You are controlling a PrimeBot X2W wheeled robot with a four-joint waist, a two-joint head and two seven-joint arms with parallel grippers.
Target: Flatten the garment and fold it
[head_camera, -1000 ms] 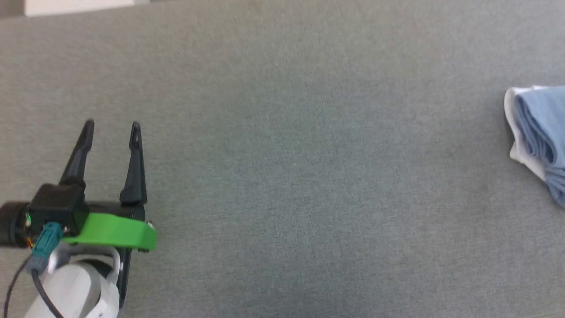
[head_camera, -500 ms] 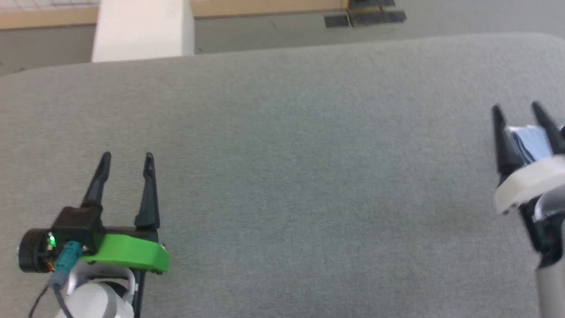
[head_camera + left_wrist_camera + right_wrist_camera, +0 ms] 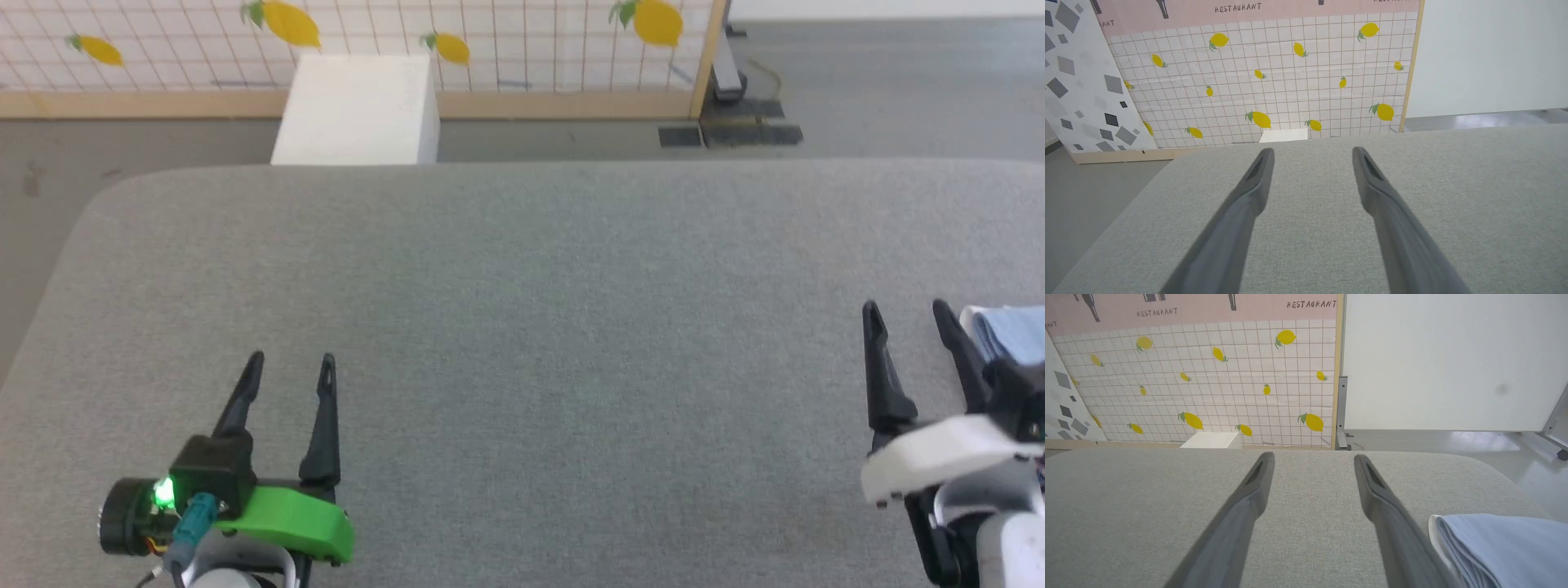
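The garment (image 3: pixel 1012 331), light blue with a white edge, lies folded in layers at the right edge of the grey table (image 3: pixel 539 310). In the right wrist view the garment (image 3: pixel 1506 547) sits low on the right, just beside the right finger. My right gripper (image 3: pixel 908 314) hovers open next to it, nothing between its fingers; the gap in the right gripper (image 3: pixel 1312 457) shows bare grey cloth. My left gripper (image 3: pixel 291 359) is open over the table's front left, far from the garment, and the left gripper (image 3: pixel 1311 150) holds nothing.
A white box (image 3: pixel 355 110) stands on the floor beyond the table's far edge, before a lemon-patterned tiled panel (image 3: pixel 490 33). A metal stand base (image 3: pixel 739 131) rests on the floor at the back right. The table's rounded far-left corner (image 3: pixel 106 196) drops to the floor.
The head camera has tilted up, bringing the table's far edge, the box and the panel into sight. My right gripper now shows fully beside the garment. Both grippers stay open.
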